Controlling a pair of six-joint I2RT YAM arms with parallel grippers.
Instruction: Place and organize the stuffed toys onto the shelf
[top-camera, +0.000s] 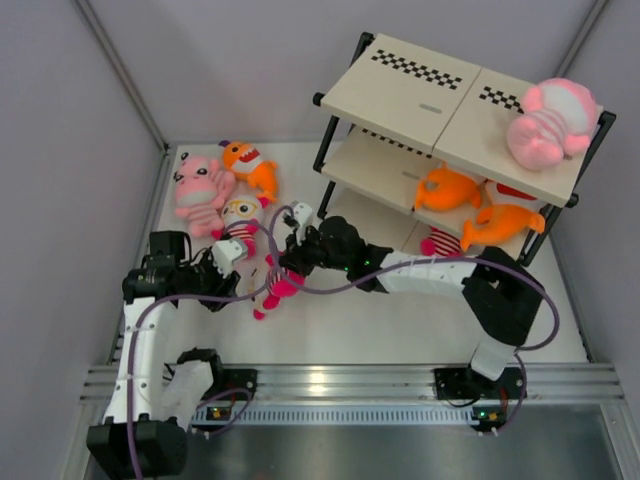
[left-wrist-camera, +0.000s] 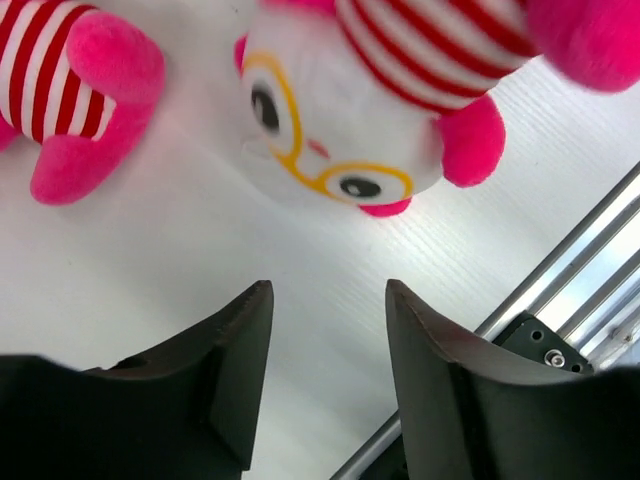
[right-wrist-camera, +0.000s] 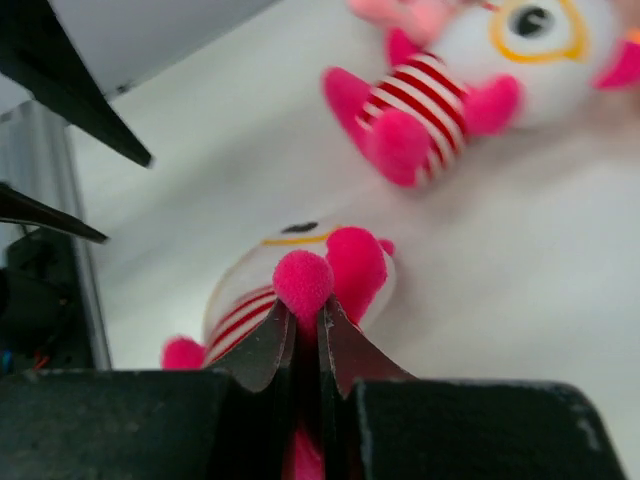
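Observation:
My right gripper (top-camera: 284, 264) is shut on a limb of a small magenta toy (top-camera: 274, 288) with red-white stripes that hangs just over the table; in the right wrist view the gripper (right-wrist-camera: 305, 315) pinches a magenta limb (right-wrist-camera: 303, 282). My left gripper (top-camera: 226, 254) is open and empty, beside a second small magenta toy (top-camera: 240, 216) lying on the table. In the left wrist view the gripper (left-wrist-camera: 328, 300) points at the held toy's white face with yellow glasses (left-wrist-camera: 330, 120). The shelf (top-camera: 420, 95) stands at the back right.
A big pink striped plush (top-camera: 548, 124) lies on the shelf's top board. Two orange fish (top-camera: 447, 188) (top-camera: 503, 225) lie on the middle board, a small magenta toy (top-camera: 440, 243) below. A pink plush (top-camera: 200, 190) and an orange fish (top-camera: 250, 166) lie at the back left.

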